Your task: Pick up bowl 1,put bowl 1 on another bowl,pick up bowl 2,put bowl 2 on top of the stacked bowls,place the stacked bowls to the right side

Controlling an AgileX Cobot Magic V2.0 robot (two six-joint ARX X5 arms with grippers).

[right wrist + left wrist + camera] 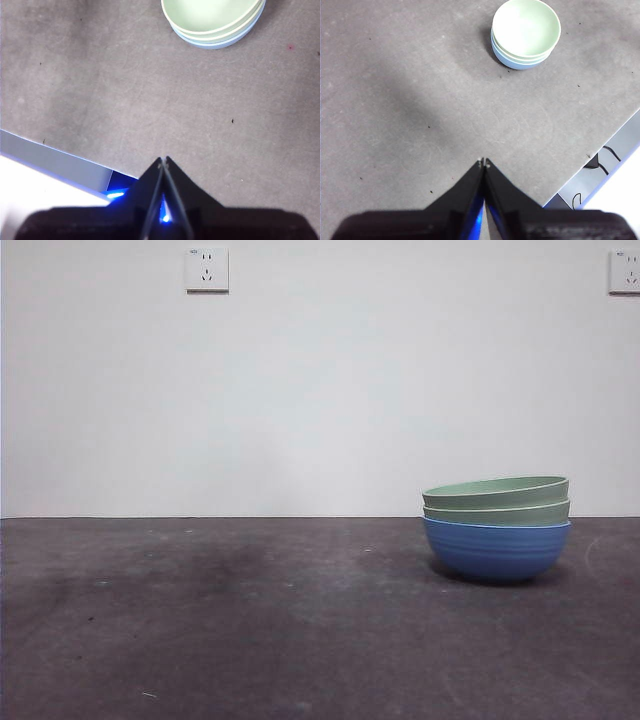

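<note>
Front view: the stacked bowls (496,528), two pale green nested in the blue bowl (496,550), stand on the bench's (250,620) right side. Left wrist view: left claw (484,162) closed, empty, well apart from them. Right wrist view: right claw (163,160) closed, empty.

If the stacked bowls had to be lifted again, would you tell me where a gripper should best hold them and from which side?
Probably the rim, approached from above. The stacked bowls sit upright and open on the table, with two green rims nested in the blue bowl. One jaw inside and one outside would likely pinch all three walls; the rounded blue side offers little purchase.
</note>
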